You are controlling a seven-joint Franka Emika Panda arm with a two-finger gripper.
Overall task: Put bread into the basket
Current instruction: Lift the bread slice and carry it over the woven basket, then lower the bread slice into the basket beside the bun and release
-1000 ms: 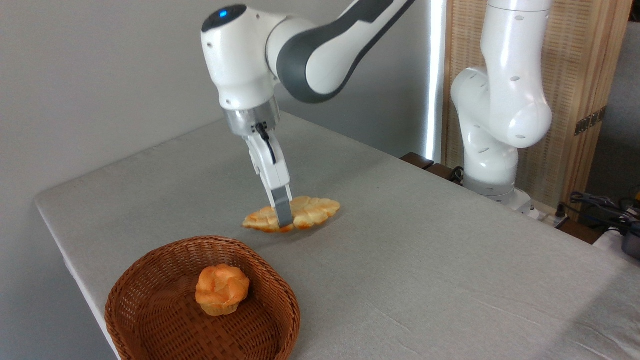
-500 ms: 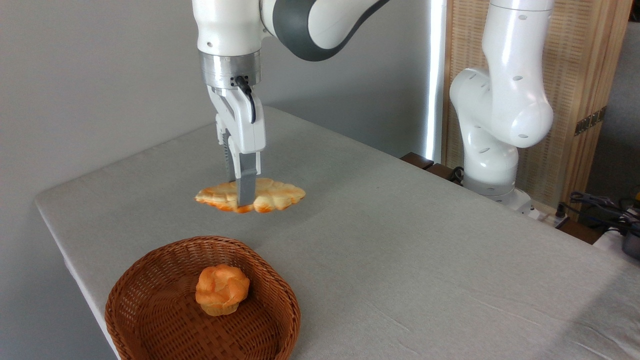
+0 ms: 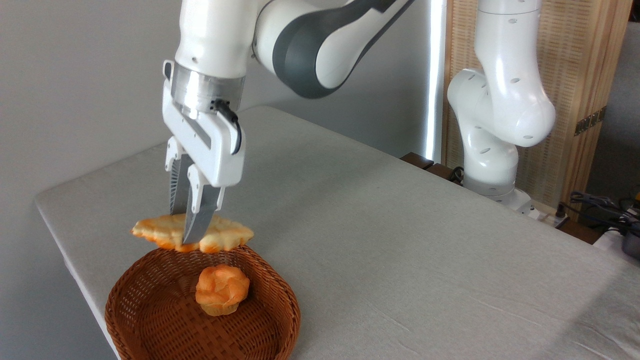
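Hand [image 3: 192, 235] clenching bread [image 3: 192, 234] mid-loaf, hovering over basket [image 3: 280, 295] far rim. Carry step underway; next, moving nearer, clearing bun [image 3: 221, 290], releasing.

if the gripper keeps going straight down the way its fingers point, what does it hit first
Probably the basket. The gripper, shut on the bread, points down at the basket's far rim, so the loaf would likely touch wicker there first. The bun sits nearer the camera, though depth is hard to judge.
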